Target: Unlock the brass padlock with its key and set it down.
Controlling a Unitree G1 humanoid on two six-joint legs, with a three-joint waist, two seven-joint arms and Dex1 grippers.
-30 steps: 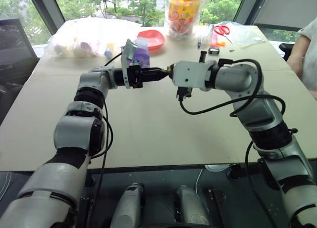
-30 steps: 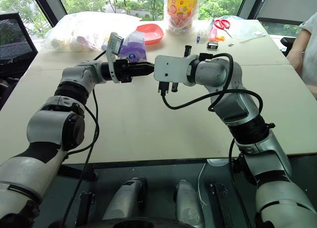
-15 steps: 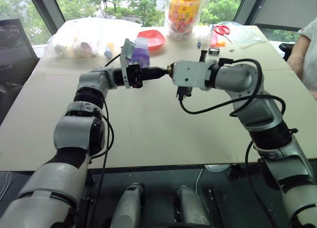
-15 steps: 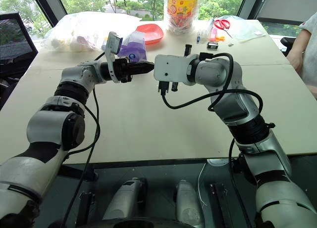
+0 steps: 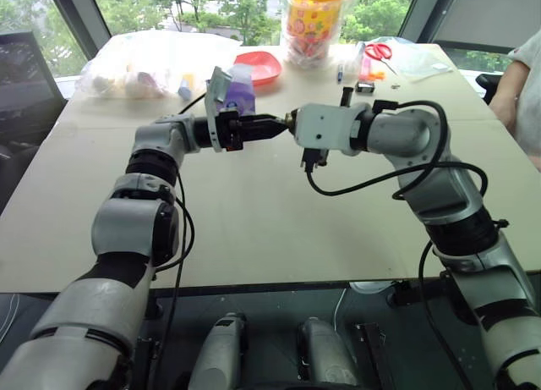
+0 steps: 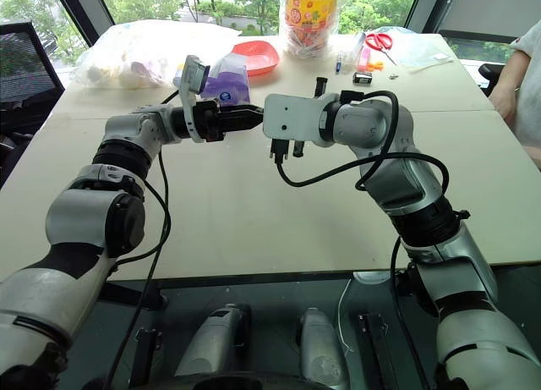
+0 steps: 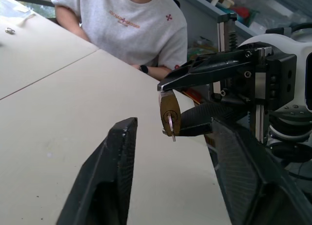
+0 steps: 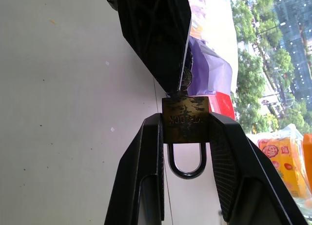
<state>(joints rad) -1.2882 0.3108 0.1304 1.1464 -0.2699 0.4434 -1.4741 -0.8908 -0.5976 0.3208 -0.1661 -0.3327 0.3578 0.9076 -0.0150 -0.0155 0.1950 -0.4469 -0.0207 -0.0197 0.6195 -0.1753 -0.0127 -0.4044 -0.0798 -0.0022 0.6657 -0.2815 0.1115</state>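
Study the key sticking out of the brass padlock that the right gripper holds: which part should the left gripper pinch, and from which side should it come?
Probably the key by its flat head, approached end-on from the side facing away from the right gripper. The right gripper's fingers clamp the brass padlock across its body, so only the key end juts free. The left gripper stands open around it.

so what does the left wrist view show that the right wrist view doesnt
Left wrist view alone: a person in a grey t-shirt seated behind the table, the key sticking out of the brass padlock's keyway, and the left end effector with its fingers spread and the key standing free between them.

Right wrist view alone: the padlock's silvery shackle looping down between the right end effector's fingers, and a purple bag behind.

Both share: the brass padlock pinched in the right end effector above the beige table.
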